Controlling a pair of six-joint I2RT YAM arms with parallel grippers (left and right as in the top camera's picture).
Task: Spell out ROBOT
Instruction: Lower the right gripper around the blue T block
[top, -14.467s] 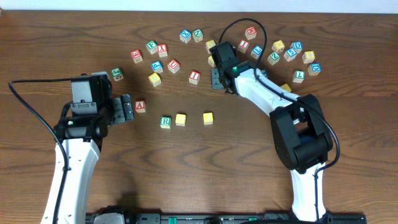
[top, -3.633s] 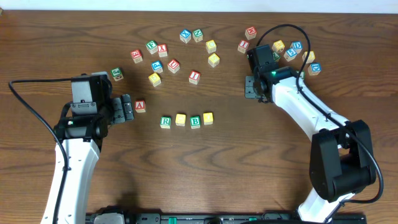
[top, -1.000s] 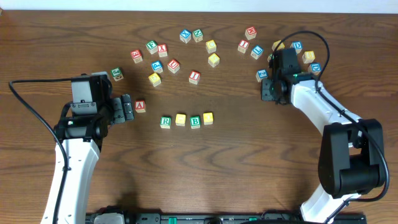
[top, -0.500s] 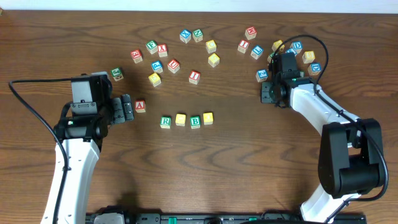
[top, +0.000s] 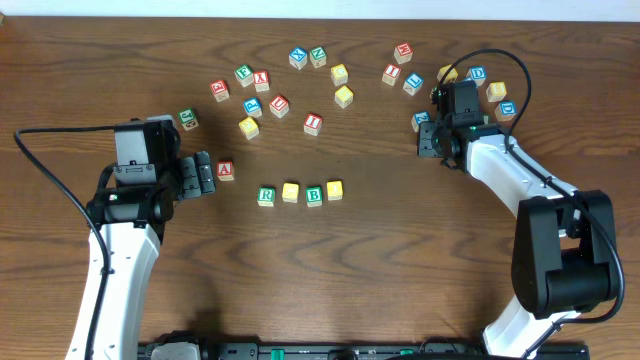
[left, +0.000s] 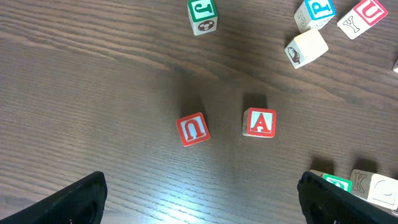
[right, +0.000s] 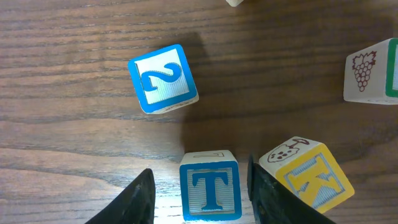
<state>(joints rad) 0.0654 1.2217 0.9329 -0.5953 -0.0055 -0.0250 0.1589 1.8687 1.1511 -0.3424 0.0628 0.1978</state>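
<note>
The right gripper (right: 199, 182) is creeping forward around the blue T cube (right: 210, 186), which is now sitting between its parted, not-yet-pinching jaws, readying the last letter for the row of four cubes (top: 300, 192), while the left gripper (left: 200, 190) is idling with its jaws wide apart.

on our dark wooden table (top: 400, 260) a row rests near the middle: green r cube (top: 266, 196), yellow cube (top: 290, 192), green b cube (top: 314, 195), second yellow cube (top: 334, 190). a red a cube (top: 225, 170) lies near it; loose cubes (top: 313, 122) scatter behind, the blue t cube (right: 210, 190) seemingly resting among them.
</note>
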